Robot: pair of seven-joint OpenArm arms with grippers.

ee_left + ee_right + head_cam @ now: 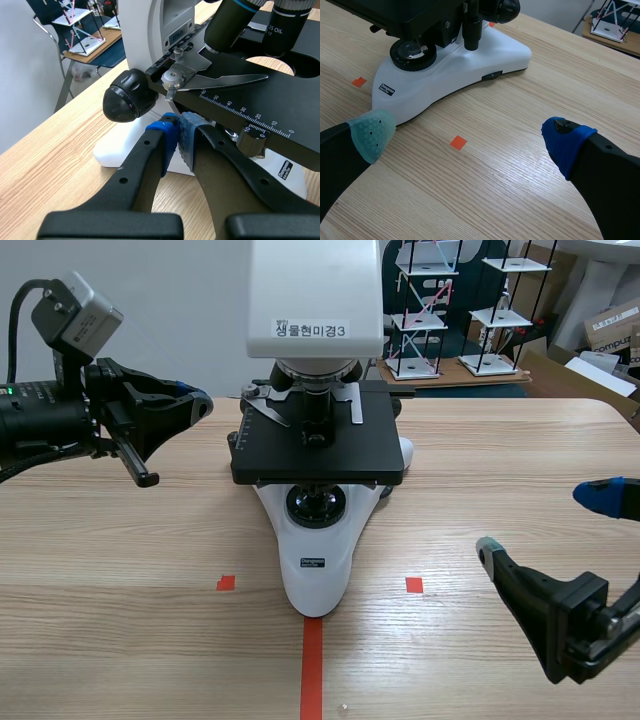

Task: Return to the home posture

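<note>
Left gripper (195, 405) sat at your left side of the microscope (315, 540), lifted above the counter (120, 640) and level with the black stage (318, 445). Its fingers were pressed together. In the left wrist view you could see the gripper (178, 136) with the blue pad (167, 132) flat against the other pad (190, 140) and nothing pinched between them. The tips hung in the air just left of the stage, at about its height and clear of it.

You had the right gripper (545, 520) low at the right, beside the microscope's base and apart from it. Its fingers were spread wide, the grey-green pad (372, 132) on one side and the blue pad (565, 142) on the other. Between them showed only bare counter wood and one orange-red tape square (458, 142), with the white base (450, 70) ahead of the grey-green finger.

The microscope stood upright at the middle of the counter, its narrow foot pointing at the red tape line (312, 670), with two small tape squares (226, 583) flanking it.
</note>
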